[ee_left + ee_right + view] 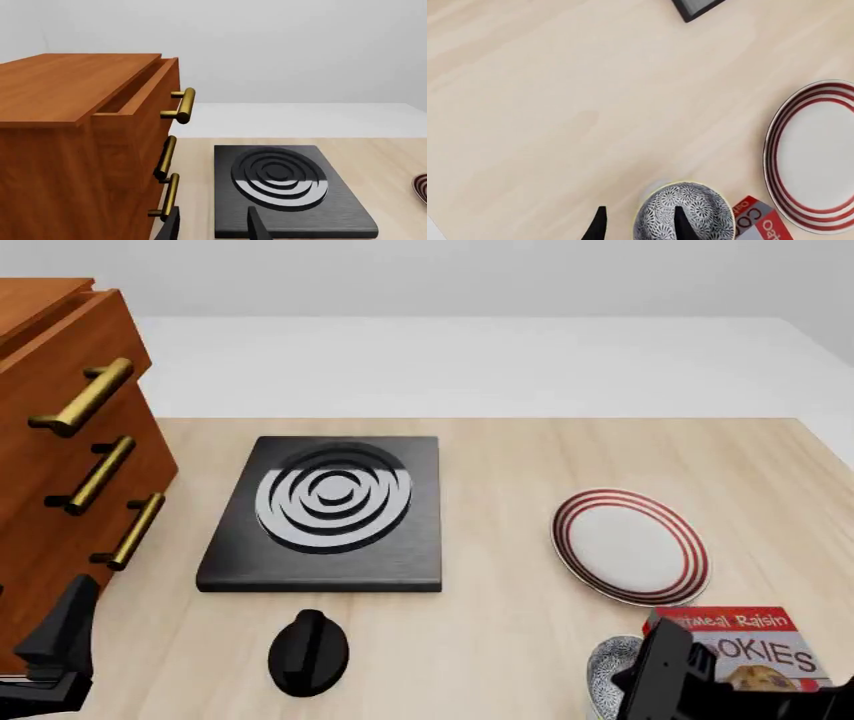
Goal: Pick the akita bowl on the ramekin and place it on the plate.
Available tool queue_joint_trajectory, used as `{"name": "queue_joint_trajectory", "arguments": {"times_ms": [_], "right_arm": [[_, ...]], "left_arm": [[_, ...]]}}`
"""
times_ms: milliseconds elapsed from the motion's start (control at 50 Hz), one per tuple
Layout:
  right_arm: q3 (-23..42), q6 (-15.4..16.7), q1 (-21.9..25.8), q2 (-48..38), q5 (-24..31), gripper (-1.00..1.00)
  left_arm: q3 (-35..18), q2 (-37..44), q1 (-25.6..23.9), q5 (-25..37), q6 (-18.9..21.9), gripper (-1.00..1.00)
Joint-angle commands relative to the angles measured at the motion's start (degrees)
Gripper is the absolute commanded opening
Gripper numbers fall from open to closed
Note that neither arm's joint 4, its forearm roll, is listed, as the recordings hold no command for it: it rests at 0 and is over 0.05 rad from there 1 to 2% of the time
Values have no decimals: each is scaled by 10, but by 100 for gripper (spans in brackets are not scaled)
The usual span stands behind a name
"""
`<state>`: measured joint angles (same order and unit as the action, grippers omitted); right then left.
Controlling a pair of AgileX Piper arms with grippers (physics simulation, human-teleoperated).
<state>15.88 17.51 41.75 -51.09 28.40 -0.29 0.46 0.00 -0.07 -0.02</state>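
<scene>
The speckled grey-and-white akita bowl (690, 210) sits on the white ramekin (650, 192), of which only a thin pale rim shows. My right gripper (639, 226) is open and straddles the bowl's near wall, with one finger over the inside and the other outside. In the front view the bowl (609, 665) is at the near right, half hidden by my right arm (681, 680). The red-ringed plate (630, 545) lies just beyond it. My left gripper (213, 227) is open and holds nothing, low beside the wooden cabinet.
A cookie box (747, 648) lies right of the bowl, touching or nearly so. A black stove plate (327, 510) with a knob (308, 650) takes up the middle. A wooden cabinet (67, 440) with brass handles and a slightly open top drawer stands at the left.
</scene>
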Motion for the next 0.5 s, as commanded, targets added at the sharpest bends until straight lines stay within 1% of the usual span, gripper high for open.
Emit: {"name": "queue_joint_trajectory", "arguments": {"times_ms": [20, 60, 180, 240, 300, 420, 500], "right_arm": [[-11, -10, 6, -10, -18, 100], [-6, -11, 5, -9, -12, 100], [-12, -8, -2, -8, -18, 100], [-26, -8, -3, -13, -32, 100], [-27, -13, -4, -15, -33, 100], [-46, -24, 3, -37, -65, 100], [-48, -31, 6, -46, -72, 100]], "left_arm": [[0, 0, 0, 0, 0, 100], [0, 0, 0, 0, 0, 100], [0, 0, 0, 0, 0, 100], [0, 0, 0, 0, 0, 100], [0, 0, 0, 0, 0, 100], [0, 0, 0, 0, 0, 100], [0, 0, 0, 0, 0, 100]]}}
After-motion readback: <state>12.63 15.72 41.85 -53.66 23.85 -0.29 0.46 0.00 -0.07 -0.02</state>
